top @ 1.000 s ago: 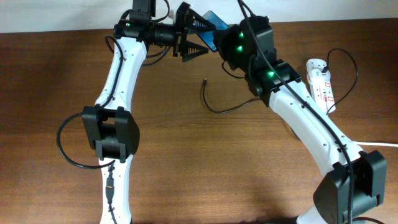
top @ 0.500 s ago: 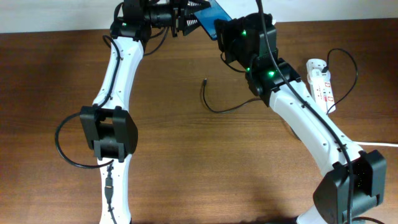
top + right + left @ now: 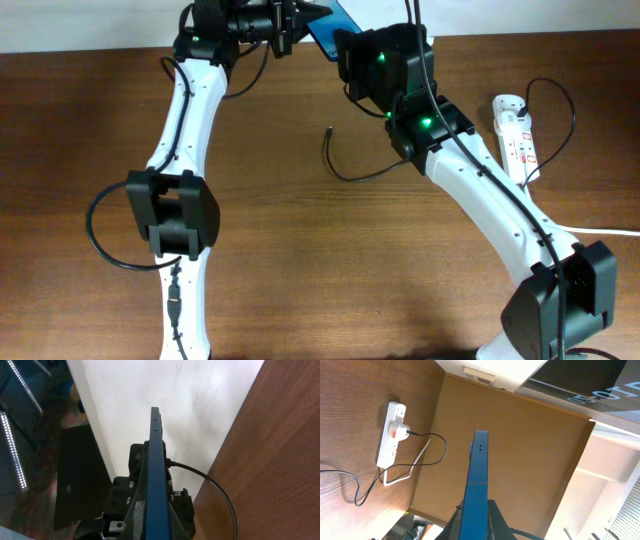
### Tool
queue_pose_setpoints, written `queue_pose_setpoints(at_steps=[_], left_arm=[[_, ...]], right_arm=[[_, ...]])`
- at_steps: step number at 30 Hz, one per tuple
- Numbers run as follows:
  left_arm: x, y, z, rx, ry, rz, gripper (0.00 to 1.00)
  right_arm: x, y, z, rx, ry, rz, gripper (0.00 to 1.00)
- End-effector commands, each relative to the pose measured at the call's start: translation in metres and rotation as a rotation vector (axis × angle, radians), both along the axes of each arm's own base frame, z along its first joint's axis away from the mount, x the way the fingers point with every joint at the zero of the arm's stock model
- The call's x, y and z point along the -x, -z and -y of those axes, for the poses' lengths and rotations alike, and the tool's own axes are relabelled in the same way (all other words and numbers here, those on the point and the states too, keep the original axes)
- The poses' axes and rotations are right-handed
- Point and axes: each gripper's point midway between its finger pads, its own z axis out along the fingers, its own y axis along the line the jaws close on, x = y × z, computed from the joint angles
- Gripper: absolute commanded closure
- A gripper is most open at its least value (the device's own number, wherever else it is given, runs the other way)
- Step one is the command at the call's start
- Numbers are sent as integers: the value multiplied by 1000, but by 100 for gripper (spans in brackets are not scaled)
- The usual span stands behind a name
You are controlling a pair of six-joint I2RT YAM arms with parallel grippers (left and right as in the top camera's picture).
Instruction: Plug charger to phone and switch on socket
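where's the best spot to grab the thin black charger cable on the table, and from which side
Probably the short straight stretch just behind the small plug tip of the thin black charger cable, from straight above, fingers across its run. It lies flat on the brown wooden table with bare wood either side there; further along it curves under the right arm.

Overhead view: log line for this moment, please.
phone clamped between left fingers and right fingers | charger tip loose on table | socket untouched

The phone [image 3: 326, 16] shows blue at twelve o'clock. At three o'clock the socket [image 3: 517, 135] is white with red marks. The charger [image 3: 326, 150] is black.
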Motion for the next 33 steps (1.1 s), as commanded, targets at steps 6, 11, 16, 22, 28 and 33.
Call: queue_pose_setpoints(at_steps=[6, 11, 16, 22, 28, 33], left_arm=[[5, -7, 3, -4, 22, 56, 100], [3, -3, -6, -30, 26, 127, 100], [3, 26, -47, -124, 27, 224, 100], [16, 30, -72, -128, 105, 422, 100], [19, 48, -109, -161, 76, 396, 100], [12, 80, -146, -301, -27, 240, 100]], right_arm=[[9, 4, -21, 118, -109, 48, 78], [4, 15, -3, 216, -94, 41, 51], [-2, 33, 39, 500, -258, 121, 2], [23, 90, 75, 771, -432, -11, 2], [36, 134, 70, 793, -525, -130, 27], [29, 202, 27, 734, -669, -160, 42]])
